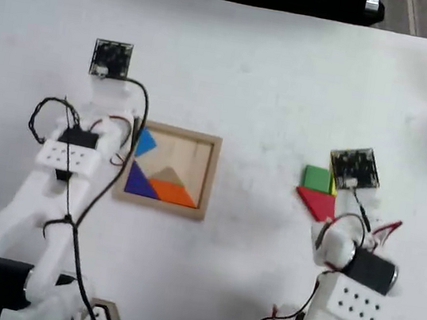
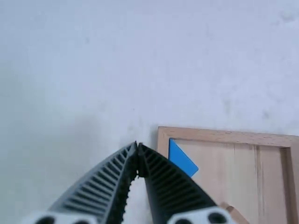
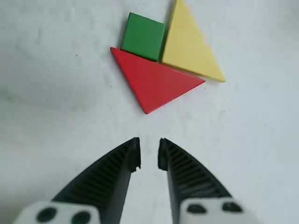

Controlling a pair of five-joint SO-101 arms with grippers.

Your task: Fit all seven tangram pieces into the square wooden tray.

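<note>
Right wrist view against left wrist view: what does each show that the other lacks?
Only the right wrist: a green square, red triangle and yellow triangle touching on the table, ahead of the slightly open right end effector. Only the left wrist: a wooden tray corner holding a blue piece, beside the shut left end effector. Both: white table.

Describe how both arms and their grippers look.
The left arm and right arm have white plastic shells with black motors, looping black cables and red wires. The left gripper and right gripper have dark grey, ribbed, tapering fingers on white bases with round holes.
</note>
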